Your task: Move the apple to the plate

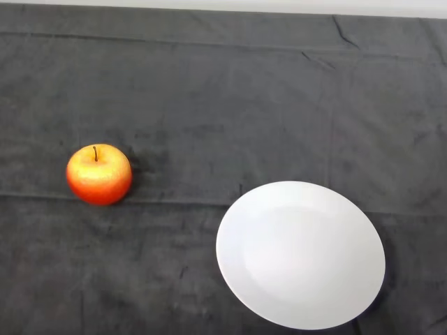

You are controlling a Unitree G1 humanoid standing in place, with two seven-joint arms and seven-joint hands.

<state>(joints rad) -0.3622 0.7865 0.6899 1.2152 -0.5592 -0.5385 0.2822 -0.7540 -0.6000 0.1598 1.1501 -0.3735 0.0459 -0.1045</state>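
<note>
A red and yellow apple (99, 174) stands upright, stem up, on the dark cloth at the left of the head view. A white round plate (300, 255) lies on the cloth at the lower right, with nothing on it. The apple and the plate are well apart, the apple to the plate's left and slightly farther back.
The dark cloth (223, 105) covers the table, with creases across the back and a fold line running across the middle. A pale strip (223, 4) marks the table's far edge.
</note>
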